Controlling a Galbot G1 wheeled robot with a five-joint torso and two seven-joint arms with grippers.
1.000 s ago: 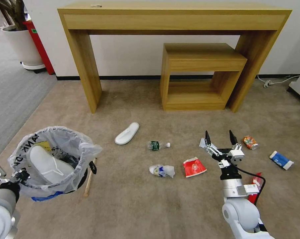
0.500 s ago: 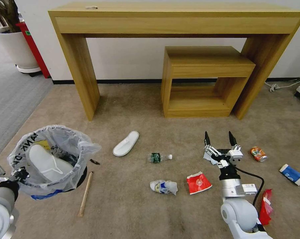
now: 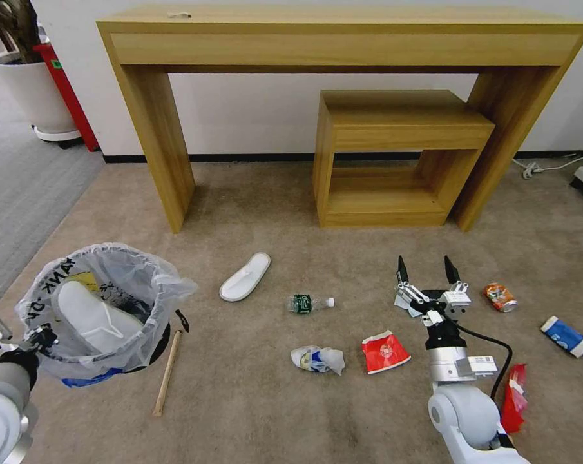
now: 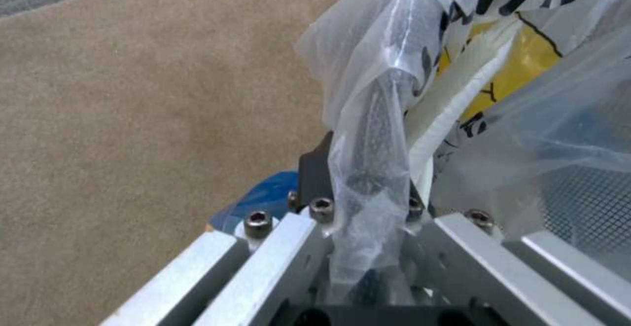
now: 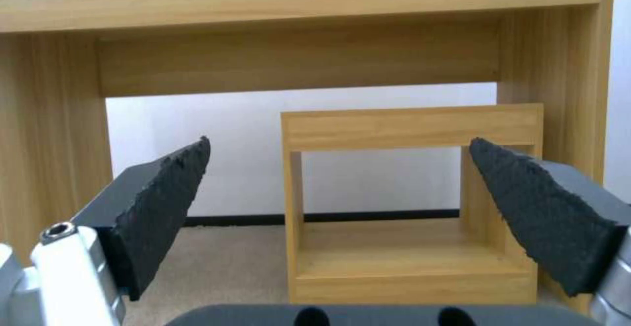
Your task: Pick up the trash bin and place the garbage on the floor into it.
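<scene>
partway there: left gripper (image 4: 368,202) clamped on the trash bin (image 3: 101,309) rim at lower left, one slipper (image 3: 91,318) inside, right gripper (image 3: 428,278) spread wide and empty mid-right, second slipper (image 3: 245,276), bottle (image 3: 309,302), red wrapper (image 3: 383,352), can (image 3: 500,297) left on the floor (image 3: 252,399).

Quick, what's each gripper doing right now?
Left gripper: shut on the trash bin rim.
Right gripper: open, empty, above the floor.

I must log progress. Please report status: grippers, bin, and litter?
Left gripper shut on trash bin rim, one slipper inside. Right gripper open, empty, above floor. Second slipper, bottle, red wrapper on carpet. Nothing blocking.
</scene>
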